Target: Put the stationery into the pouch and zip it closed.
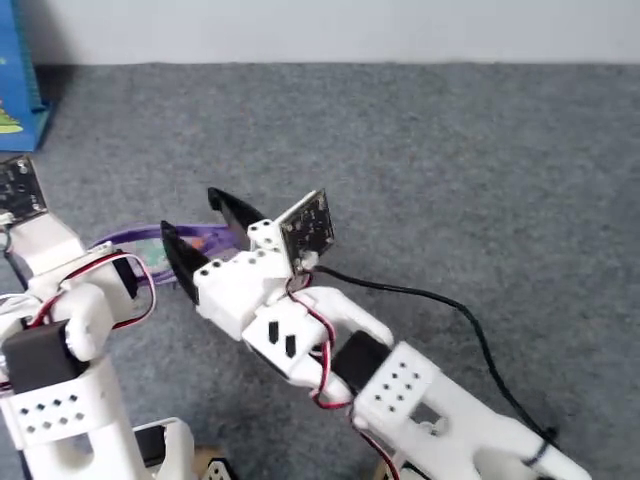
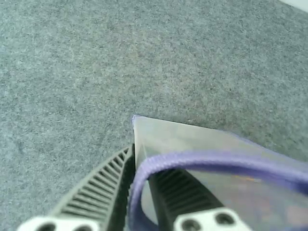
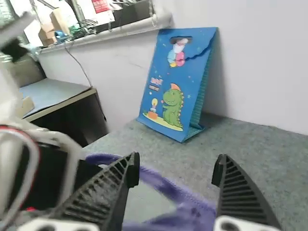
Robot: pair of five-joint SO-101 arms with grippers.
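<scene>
The clear pouch point(image 1: 150, 247) with purple trim is held up above the grey carpet between the two arms. My left gripper point(image 2: 139, 163) is shut on the pouch point(image 2: 192, 144) at one corner, with the purple zip band point(image 2: 202, 161) running between its fingers. My right gripper point(image 1: 190, 212) hangs open just above the pouch's other end. In its wrist view the right gripper point(image 3: 178, 161) straddles the purple trim point(image 3: 166, 185) without touching it. An orange item point(image 1: 205, 240) shows faintly through the plastic; what else is inside is hidden.
A blue gift bag point(image 3: 180, 82) with a dinosaur stands against the wall at the far left point(image 1: 15, 90). The left arm's white body point(image 1: 60, 330) fills the near left. A black cable point(image 1: 440, 300) trails right. Open carpet point(image 1: 450, 160) lies beyond.
</scene>
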